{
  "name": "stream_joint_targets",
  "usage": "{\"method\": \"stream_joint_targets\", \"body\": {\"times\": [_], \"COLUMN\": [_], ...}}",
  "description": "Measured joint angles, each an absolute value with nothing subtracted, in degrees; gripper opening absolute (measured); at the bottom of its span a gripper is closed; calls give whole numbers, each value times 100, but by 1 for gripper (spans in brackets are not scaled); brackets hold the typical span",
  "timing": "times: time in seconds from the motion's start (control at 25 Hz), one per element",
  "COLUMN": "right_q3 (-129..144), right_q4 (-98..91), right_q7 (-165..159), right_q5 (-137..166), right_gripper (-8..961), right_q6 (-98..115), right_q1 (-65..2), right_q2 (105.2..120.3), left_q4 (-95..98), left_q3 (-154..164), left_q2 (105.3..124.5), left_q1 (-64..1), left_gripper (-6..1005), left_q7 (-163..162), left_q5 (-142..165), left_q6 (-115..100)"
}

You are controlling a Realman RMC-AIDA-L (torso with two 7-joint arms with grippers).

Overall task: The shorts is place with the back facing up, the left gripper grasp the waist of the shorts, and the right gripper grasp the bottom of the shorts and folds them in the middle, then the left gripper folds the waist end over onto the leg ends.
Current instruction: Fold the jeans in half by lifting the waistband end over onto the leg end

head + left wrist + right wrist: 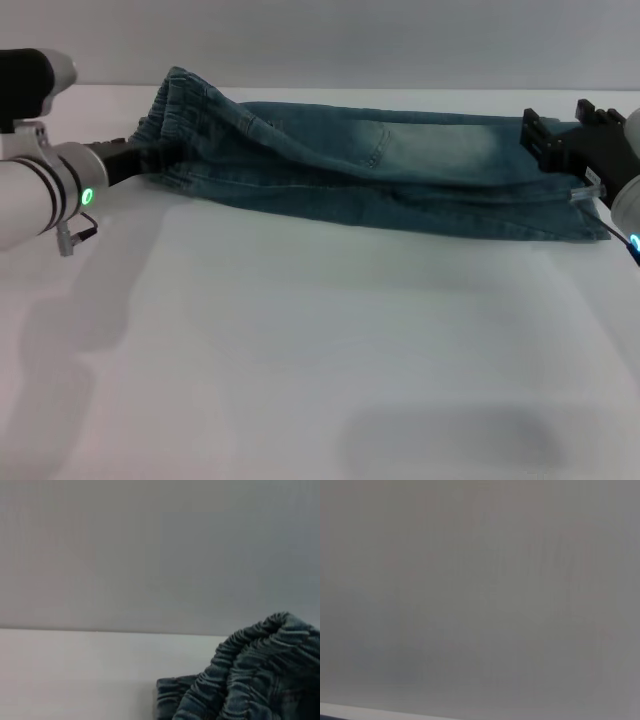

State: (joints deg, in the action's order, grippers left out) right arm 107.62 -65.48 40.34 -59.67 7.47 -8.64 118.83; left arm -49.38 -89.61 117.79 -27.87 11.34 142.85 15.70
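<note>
The faded blue denim shorts point(400, 165) lie folded lengthwise in a long strip across the far part of the white table point(320, 350). The ruffled waist point(185, 110) is at the left and bunched upward; it also fills a corner of the left wrist view as gathered elastic waist point(260, 675). My left gripper point(148, 160) is open at the waist's lower edge, its tips buried in the cloth. The leg ends point(520, 195) lie at the right, where my right gripper point(540, 140) is open above the bottom of the shorts. One back pocket point(365, 145) faces up.
Bare white tabletop stretches from the shorts to the near edge. A pale grey wall point(480, 580) stands behind the table and fills the right wrist view.
</note>
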Motion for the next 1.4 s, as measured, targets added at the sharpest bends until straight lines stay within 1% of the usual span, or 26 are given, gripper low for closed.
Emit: {"method": "stream_joint_targets", "body": {"times": [0.28, 0.6, 0.92, 1.4], "right_q3": [10786, 10793, 10793, 10789], "right_q4": [-6651, -6688, -6747, -6766], "right_q7": [4012, 3990, 3986, 3981], "right_q5": [-5970, -5994, -6003, -6012], "right_gripper": [613, 612, 612, 611], "right_q6": [745, 698, 661, 604], "right_q1": [-783, -770, -772, -816], "right_q2": [11882, 11883, 11883, 11883], "left_q4": [-4558, -4406, -3813, -3850], "left_q3": [-8965, -9100, -9308, -9308], "left_q2": [11777, 11763, 11768, 11788], "left_q1": [-3072, -3134, -3458, -3543], "left_gripper": [850, 847, 844, 840], "left_q7": [1191, 1376, 1512, 1469], "left_q5": [14284, 14301, 14312, 14250], "left_q6": [1438, 1316, 1295, 1540]}}
